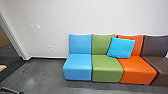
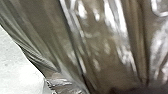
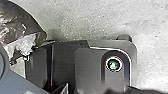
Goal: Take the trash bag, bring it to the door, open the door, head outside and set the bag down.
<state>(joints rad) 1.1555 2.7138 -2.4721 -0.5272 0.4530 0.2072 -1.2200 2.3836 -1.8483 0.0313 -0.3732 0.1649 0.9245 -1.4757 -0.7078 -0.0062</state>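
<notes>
Operator: State the position of the trash bag [image 2: 105,50].

Technician: The bag is close to the left wrist camera. Its film is dark, glossy and drawn into long folds. A part of it also appears in the right wrist view, where a crumpled, paler patch is visible.

Operator: Report the jaw condition.

Technician: Left gripper: cannot tell whether the jaws are apart, together or clamped on the bag. Right gripper: jaw condition likewise cannot be told.

Operator: Describe the area ahead.

Technician: A row of armless chairs faces the robot, near a light grey wall [image 1: 55,15]. From left to right: blue chair [image 1: 77,66], green chair [image 1: 106,68], orange chair [image 1: 136,68], dark brown chair [image 1: 155,46]. A bright blue cushion [image 1: 121,47] leans, tilted, across the green and orange backrests.

Operator: List the remaining items.

Technician: Wall plates [image 1: 38,26] are fitted to the wall, left of the row; others sit lower, nearer the blue chair. The frame of an opening [image 1: 12,37] is at the far left. The floor [image 1: 45,72] before the chairs is dark grey.
</notes>
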